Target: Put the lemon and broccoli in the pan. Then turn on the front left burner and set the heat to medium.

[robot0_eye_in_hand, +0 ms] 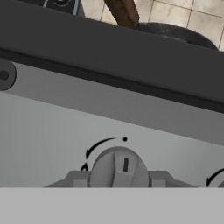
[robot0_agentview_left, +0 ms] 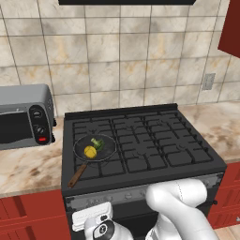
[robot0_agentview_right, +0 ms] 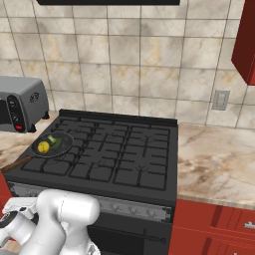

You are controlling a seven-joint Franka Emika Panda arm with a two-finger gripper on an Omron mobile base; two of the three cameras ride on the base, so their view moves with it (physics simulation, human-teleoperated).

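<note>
Two items, the lemon [robot0_agentview_left: 90, 151] and broccoli [robot0_agentview_left: 97, 142], already lie in the pan [robot0_agentview_left: 107, 149] on the front left burner [robot0_agentview_left: 82, 165], while the hand [robot0_eye_in_hand: 119, 180], grasping the knob [robot0_eye_in_hand: 119, 168], should turn it only partway.

The 2 base views look forward and down at the stove [robot0_agentview_left: 140, 140], from in front of it at some distance. The left one stands left of the stove's middle, the right one right of it. Both share the whole stove top and the pan [robot0_agentview_left: 95, 147] on its front left. The hand view sits very near the stove's front panel, facing 1 knob [robot0_eye_in_hand: 118, 168].
</note>
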